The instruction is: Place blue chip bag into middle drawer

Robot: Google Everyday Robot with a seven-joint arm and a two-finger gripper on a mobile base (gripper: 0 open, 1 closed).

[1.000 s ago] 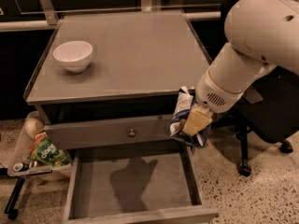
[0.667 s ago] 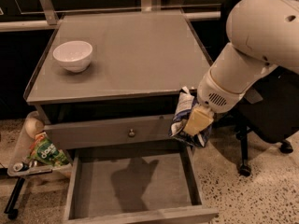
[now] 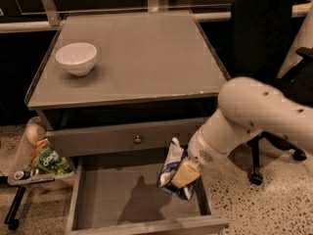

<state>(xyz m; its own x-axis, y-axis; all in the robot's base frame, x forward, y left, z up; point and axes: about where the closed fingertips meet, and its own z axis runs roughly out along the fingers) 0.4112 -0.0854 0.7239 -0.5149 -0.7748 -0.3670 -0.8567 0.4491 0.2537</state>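
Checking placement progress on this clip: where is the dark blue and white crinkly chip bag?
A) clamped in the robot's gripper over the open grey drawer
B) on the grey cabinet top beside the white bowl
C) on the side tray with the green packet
A: the gripper is shut on the dark blue and white chip bag, which hangs over the right part of the open grey drawer.

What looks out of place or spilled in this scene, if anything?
Nothing looks spilled or damaged. The chip bag hangs crumpled in the gripper above the right side of the open drawer, not yet laid in it. The bowl stands upright on the cabinet; a green packet sits low at its left.
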